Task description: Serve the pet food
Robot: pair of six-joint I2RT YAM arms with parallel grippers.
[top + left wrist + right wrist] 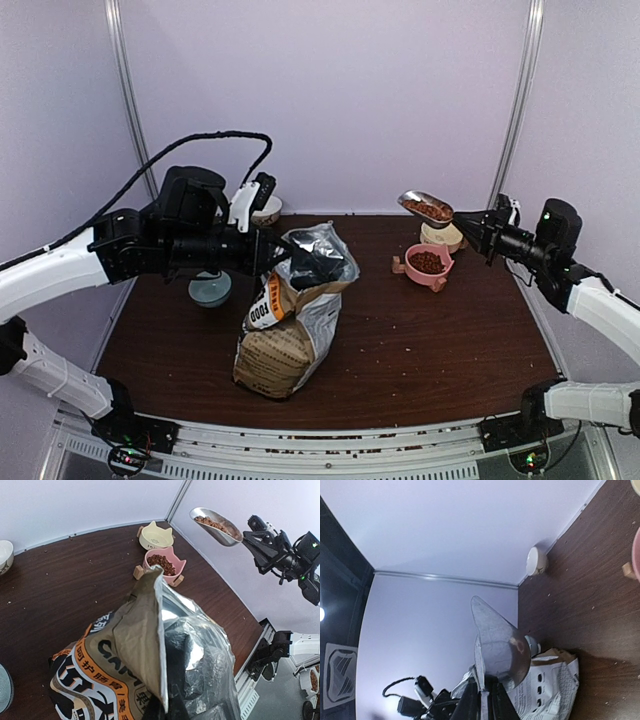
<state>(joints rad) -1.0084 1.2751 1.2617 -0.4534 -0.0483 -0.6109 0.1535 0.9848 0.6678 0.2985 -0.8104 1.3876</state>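
Observation:
The pet food (429, 210) fills a metal scoop (424, 206) held level in the air above a cream bowl (441, 236). My right gripper (470, 226) is shut on the scoop's handle (481, 692), and the right wrist view shows the scoop's underside (501, 645). In front of the cream bowl, a pink cat-ear bowl (428, 264) holds more kibble (161, 562). The brown kraft bag (290, 325) stands mid-table. My left gripper (285, 258) is shut on the bag's top edge (161, 630), and the foil-lined mouth (200, 650) gapes open.
A white bowl (266, 210) sits at the back wall and a grey-blue bowl (210, 290) left of the bag under my left arm. Loose pellets dot the dark wooden table (420, 350). Frame posts stand at the back corners.

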